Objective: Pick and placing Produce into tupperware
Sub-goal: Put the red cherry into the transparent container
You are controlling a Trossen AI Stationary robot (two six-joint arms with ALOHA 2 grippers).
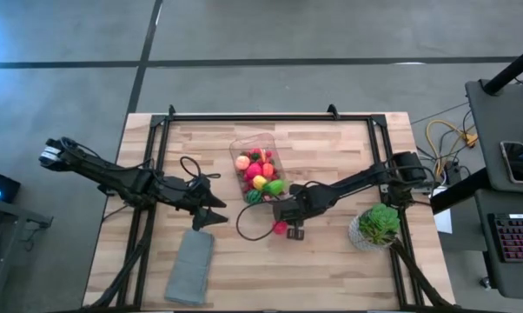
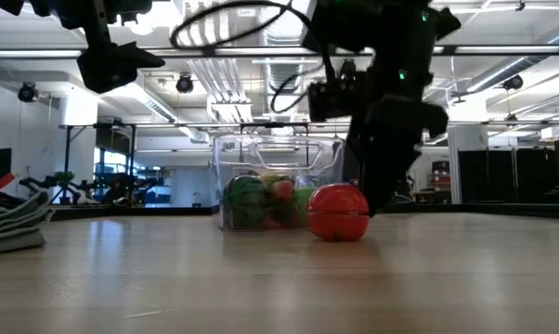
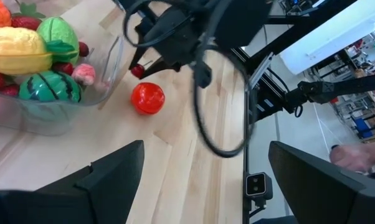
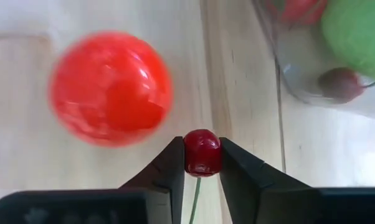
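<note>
The clear tupperware (image 1: 237, 149) stands mid-table, holding several toy fruits and vegetables (image 1: 260, 174). A red round toy fruit (image 1: 281, 228) lies on the wood just near of it, also in the low view (image 2: 338, 211). My right gripper (image 4: 202, 163) points steeply down beside that fruit, shut on a tiny dark-red berry (image 4: 202, 152). My left gripper (image 1: 214, 213) hovers open above the table to the tupperware's left, with nothing between its fingers (image 3: 113, 174). My right gripper pinches the dark-red berry's two sides (image 4: 202, 163) between its two fingertips, at their free ends only. The fingers come from above, slanting down. A thin green stem (image 4: 194, 198) trails back between the fingers. Whether the berry is clear of the table I cannot tell.
A folded grey cloth (image 1: 190, 268) lies at the near left. A green plant in a white pot (image 1: 379, 224) stands at the near right. A black cable (image 1: 253, 228) loops over the wood by the right gripper. A black frame (image 1: 270, 116) borders the table.
</note>
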